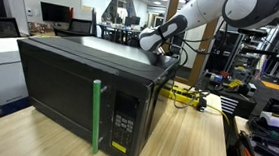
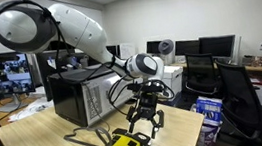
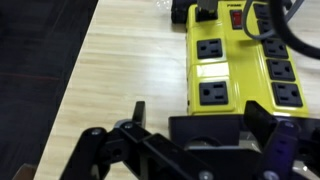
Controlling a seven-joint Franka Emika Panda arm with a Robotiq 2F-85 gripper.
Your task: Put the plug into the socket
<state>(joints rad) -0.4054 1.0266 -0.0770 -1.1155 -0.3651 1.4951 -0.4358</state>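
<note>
Lying on the pale wooden table point(image 3: 120, 60) — yellow socket point(image 3: 245, 60), monitors point(image 2: 216, 44) behind.

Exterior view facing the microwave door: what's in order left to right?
green door handle → microwave keypad → gripper, low behind the microwave → yellow power strip, lower down beyond the microwave.
</note>
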